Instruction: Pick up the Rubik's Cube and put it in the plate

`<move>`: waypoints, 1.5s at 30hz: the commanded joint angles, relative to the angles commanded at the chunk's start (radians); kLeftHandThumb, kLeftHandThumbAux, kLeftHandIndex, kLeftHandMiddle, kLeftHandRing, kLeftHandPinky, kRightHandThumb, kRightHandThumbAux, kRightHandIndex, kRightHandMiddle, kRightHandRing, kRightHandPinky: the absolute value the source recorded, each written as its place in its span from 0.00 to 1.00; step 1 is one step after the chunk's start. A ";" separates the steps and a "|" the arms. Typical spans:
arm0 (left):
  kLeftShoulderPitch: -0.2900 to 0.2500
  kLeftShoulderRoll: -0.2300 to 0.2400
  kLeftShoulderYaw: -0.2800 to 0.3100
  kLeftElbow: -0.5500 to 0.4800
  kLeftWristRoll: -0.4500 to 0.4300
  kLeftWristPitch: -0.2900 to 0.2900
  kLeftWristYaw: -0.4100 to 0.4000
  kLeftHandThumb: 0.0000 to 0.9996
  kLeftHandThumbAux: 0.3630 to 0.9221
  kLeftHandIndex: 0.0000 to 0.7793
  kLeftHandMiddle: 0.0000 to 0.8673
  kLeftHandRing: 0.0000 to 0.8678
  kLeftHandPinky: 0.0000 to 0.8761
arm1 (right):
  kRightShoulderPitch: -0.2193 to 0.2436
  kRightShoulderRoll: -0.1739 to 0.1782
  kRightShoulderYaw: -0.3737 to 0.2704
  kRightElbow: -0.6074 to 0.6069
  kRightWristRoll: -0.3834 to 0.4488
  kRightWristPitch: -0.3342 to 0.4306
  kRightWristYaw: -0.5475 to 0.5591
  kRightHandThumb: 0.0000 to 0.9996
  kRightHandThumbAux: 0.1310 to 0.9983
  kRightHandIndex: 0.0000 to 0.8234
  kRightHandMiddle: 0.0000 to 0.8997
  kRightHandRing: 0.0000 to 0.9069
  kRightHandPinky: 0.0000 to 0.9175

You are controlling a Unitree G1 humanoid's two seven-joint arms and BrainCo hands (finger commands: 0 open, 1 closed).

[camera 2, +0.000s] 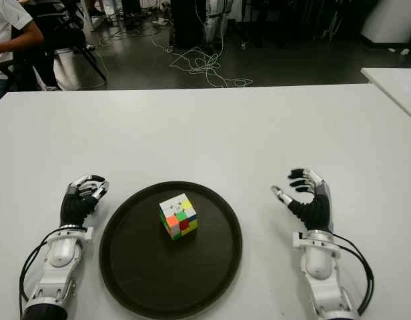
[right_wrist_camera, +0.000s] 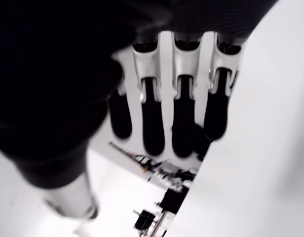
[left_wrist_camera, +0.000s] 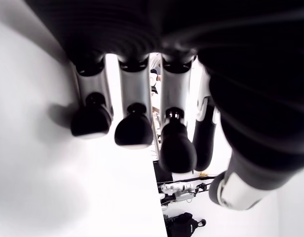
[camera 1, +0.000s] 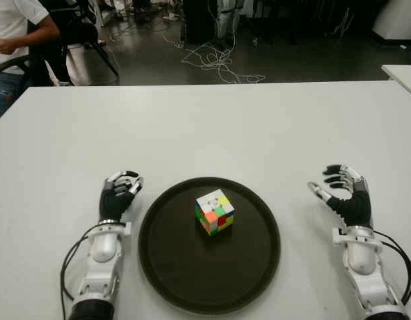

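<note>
1. At the far left of the white bench (camera 1: 212, 127), beyond its edge, a person (camera 1: 15, 27) sits by a chair, well apart from the work.
2. Nearer, the left hand (camera 1: 119, 193) shows just beside the left rim of the plate (camera 1: 167, 267). Its fingers (left_wrist_camera: 134, 131) curl loosely inward and hold nothing.
3. Midway, the dark round plate lies flat on the bench, and the Rubik's Cube (camera 1: 215, 212) already sits inside it, a little above the plate's middle, turned so one corner faces the robot. Neither hand touches it, so by my reading the placing looks done.
4. Should it need another grasp: the cube is likely light, rigid and hard-edged, with smooth plastic faces that could slip. Opposing fingers on two parallel side faces should hold better than a pinch across corners, and its layers may twist if squeezed off-centre.
5. To the right, the right hand (camera 1: 344, 193) shows on the bench side of the plate's right rim, apart from it, palm turned toward the plate. Its fingers (right_wrist_camera: 184, 126) are spread and relaxed, empty.
</note>
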 joint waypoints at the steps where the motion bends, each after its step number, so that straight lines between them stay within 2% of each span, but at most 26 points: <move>1: 0.001 0.000 -0.001 -0.002 0.000 0.003 0.000 0.70 0.61 0.57 0.94 0.95 0.92 | 0.005 0.006 0.000 -0.011 -0.003 0.013 -0.003 0.24 0.75 0.74 0.81 0.81 0.82; 4: 0.004 -0.001 -0.003 -0.012 0.001 0.013 0.001 0.71 0.61 0.57 0.94 0.95 0.91 | 0.013 0.015 0.002 -0.034 -0.004 0.044 -0.010 0.26 0.76 0.78 0.85 0.86 0.86; 7: 0.006 -0.003 -0.003 -0.021 0.001 0.025 0.003 0.71 0.61 0.57 0.94 0.95 0.93 | 0.022 0.030 0.001 -0.075 -0.003 0.107 -0.019 0.26 0.77 0.81 0.88 0.89 0.89; 11: 0.007 -0.006 -0.002 -0.030 0.000 0.037 0.009 0.71 0.61 0.57 0.93 0.95 0.93 | 0.039 0.048 0.005 -0.142 -0.004 0.199 -0.022 0.26 0.78 0.83 0.89 0.90 0.90; 16: 0.009 -0.011 -0.003 -0.038 0.003 0.047 0.017 0.71 0.61 0.57 0.93 0.95 0.92 | 0.051 0.055 0.006 -0.202 0.009 0.290 -0.008 0.23 0.80 0.87 0.90 0.92 0.92; 29: 0.013 -0.006 -0.009 -0.051 0.012 0.065 0.017 0.71 0.61 0.57 0.93 0.94 0.91 | 0.065 0.070 0.011 -0.305 0.036 0.464 0.017 0.23 0.81 0.86 0.90 0.92 0.91; 38: 0.007 -0.005 -0.006 -0.042 0.019 0.069 0.026 0.71 0.61 0.57 0.93 0.95 0.93 | 0.061 0.073 0.008 -0.345 0.060 0.554 0.037 0.19 0.82 0.86 0.89 0.92 0.90; 45: 0.005 -0.011 0.002 -0.025 0.006 0.050 0.029 0.71 0.61 0.57 0.94 0.96 0.94 | 0.063 0.075 0.004 -0.345 0.079 0.552 0.054 0.17 0.83 0.88 0.90 0.92 0.91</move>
